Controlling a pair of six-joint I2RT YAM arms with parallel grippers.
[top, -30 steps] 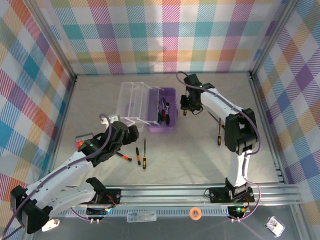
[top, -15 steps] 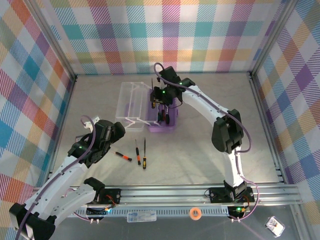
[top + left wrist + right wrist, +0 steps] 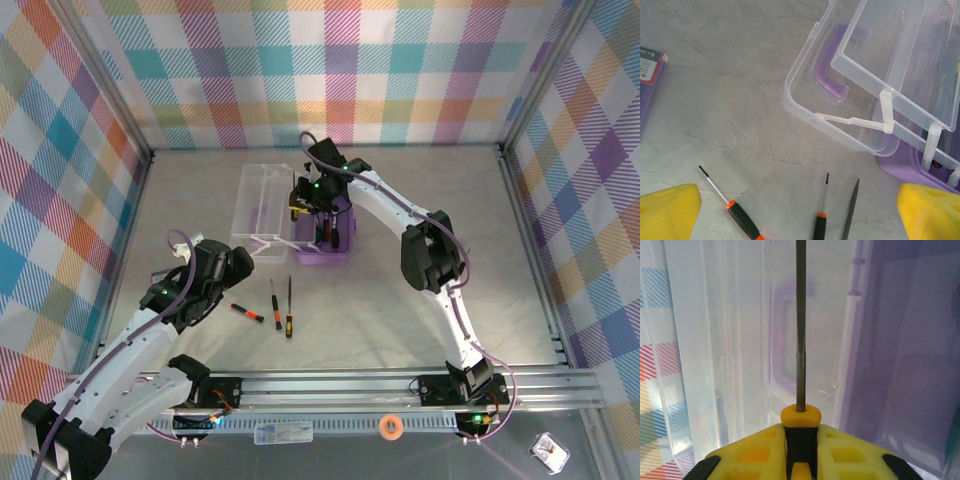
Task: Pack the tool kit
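Hovering at the open lilac case's (image 3: 336,262) left rim, the right gripper (image 3: 300,205) pinches a black-handled screwdriver (image 3: 800,315), ready, I judge, to lower and release it inside, while the left gripper (image 3: 235,272) gapes wide above three loose screwdrivers (image 3: 275,306) awaiting pickup.

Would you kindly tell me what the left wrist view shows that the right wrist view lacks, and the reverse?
Left wrist view: loose screwdrivers and a thin blade on the table, framed by the open left gripper. Right wrist view: the right gripper shut on a yellow-collared screwdriver, shaft pointing away. Both: the clear lid and the purple case.
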